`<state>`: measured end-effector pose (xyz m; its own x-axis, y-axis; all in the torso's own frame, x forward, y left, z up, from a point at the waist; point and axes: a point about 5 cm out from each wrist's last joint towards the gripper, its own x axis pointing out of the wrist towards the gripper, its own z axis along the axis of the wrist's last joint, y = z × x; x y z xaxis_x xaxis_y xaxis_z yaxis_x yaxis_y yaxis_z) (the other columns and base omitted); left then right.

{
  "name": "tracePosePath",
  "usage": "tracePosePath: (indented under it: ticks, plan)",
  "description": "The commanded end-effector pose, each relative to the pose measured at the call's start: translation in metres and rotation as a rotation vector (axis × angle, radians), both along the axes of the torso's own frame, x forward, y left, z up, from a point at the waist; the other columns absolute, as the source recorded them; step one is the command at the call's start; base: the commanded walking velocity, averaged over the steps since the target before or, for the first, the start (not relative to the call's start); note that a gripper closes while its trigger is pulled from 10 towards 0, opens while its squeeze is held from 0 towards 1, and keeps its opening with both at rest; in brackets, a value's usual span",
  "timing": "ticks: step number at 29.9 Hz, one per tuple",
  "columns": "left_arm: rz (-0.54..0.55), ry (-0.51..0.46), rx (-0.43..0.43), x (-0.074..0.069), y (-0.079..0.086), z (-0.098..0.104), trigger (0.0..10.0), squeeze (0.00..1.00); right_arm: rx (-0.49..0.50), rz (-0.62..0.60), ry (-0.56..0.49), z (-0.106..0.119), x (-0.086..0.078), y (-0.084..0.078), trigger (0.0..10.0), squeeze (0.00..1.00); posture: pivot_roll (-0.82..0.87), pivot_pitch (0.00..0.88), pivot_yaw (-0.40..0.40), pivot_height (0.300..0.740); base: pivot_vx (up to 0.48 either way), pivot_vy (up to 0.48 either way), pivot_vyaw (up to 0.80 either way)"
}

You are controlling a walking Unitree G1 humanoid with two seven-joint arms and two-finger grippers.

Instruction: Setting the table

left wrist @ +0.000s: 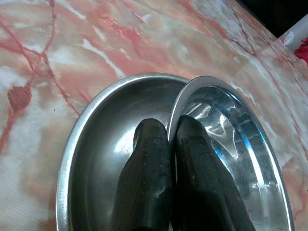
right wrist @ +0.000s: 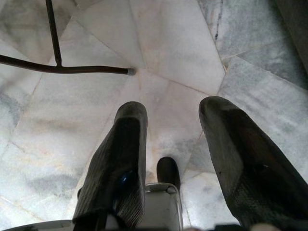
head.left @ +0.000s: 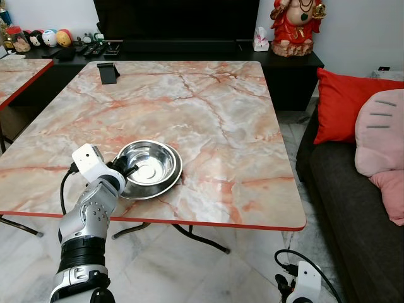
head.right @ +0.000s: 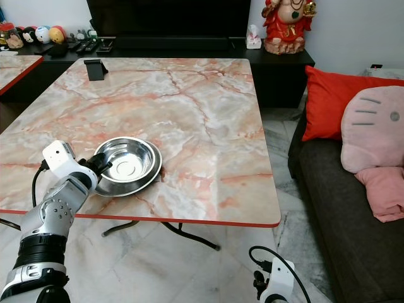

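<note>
Marble-patterned bench (head.left: 208, 107) with red edging, viewed from the near edge. Two nested steel dishes near the front-left part of the bench: a deeper upper bowl (head.left: 146, 163) tilted inside a wider lower plate (head.left: 165, 184), which rests on the bench surface. Left end effector (head.left: 125, 170) at the near-left rim of the upper bowl, fingers (left wrist: 144, 159) closed tight on that rim, one finger inside the bowl and one outside, over the lower plate, as seen in the left wrist view. Right end effector (right wrist: 168, 139) low beside the robot, below bench height, pointed at the pale tiled floor (right wrist: 163, 43); fingers spread apart, nothing held. Black metal bench leg (right wrist: 62, 67) on the floor ahead of it. Small black stand (head.left: 108, 72) at the far-left corner of the bench. Dark sofa (head.left: 353, 208) to the right with a red cushion (head.left: 344, 104) and a pink cushion (head.left: 380, 132). Red figurine (head.left: 294, 25) and tissue box (head.left: 261, 40) on the dark cabinet behind.
</note>
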<state>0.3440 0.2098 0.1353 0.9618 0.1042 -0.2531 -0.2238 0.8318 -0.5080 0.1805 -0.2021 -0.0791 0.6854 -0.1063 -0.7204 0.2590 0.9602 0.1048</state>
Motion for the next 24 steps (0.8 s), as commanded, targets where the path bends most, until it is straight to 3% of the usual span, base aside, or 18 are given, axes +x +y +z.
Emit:
tracePosePath:
  ticks: [1, 9, 10, 11, 12, 22, 24]
  plan:
    - [-0.004, 0.053, 0.004, -0.005, 0.0, -0.01, 10.0, 1.0, 0.007, 0.002, 0.027, -0.003, -0.006, 0.001, 10.0, 0.0, 0.0, 0.0, 0.027, 0.74, 0.0, 0.0, 0.0]
    - [0.001, 0.052, 0.017, -0.004, 0.001, -0.009, 10.0, 1.0, 0.009, 0.006, 0.03, -0.003, -0.006, 0.001, 10.0, 0.0, 0.0, 0.0, 0.026, 0.74, 0.0, 0.0, 0.0]
    - [0.002, 0.052, 0.022, -0.004, 0.001, -0.009, 10.0, 0.89, 0.009, 0.006, 0.03, -0.003, -0.006, 0.001, 10.0, 0.0, 0.0, 0.0, 0.026, 0.74, 0.0, 0.0, 0.0]
    - [0.004, 0.051, 0.026, -0.004, 0.001, -0.009, 10.0, 0.63, 0.009, 0.006, 0.03, -0.003, -0.006, 0.001, 10.0, 0.0, 0.0, 0.0, 0.026, 0.74, 0.0, 0.0, 0.0]
    - [0.012, 0.043, 0.043, -0.003, 0.002, -0.006, 10.0, 0.0, 0.009, 0.005, 0.031, -0.004, -0.006, 0.001, 10.0, 0.0, 0.0, 0.0, 0.026, 0.74, 0.0, 0.0, 0.0]
    - [0.029, -0.016, 0.148, -0.001, 0.005, 0.006, 10.0, 0.0, 0.013, 0.006, 0.034, -0.004, -0.007, 0.001, 10.0, 0.0, 0.0, 0.0, 0.025, 0.74, 0.0, 0.0, 0.0]
    - [0.024, -0.04, 0.211, 0.0, 0.006, 0.012, 10.0, 0.0, 0.014, 0.007, 0.035, -0.004, -0.007, 0.002, 10.0, 0.0, 0.0, 0.0, 0.025, 0.74, 0.0, 0.0, 0.0]
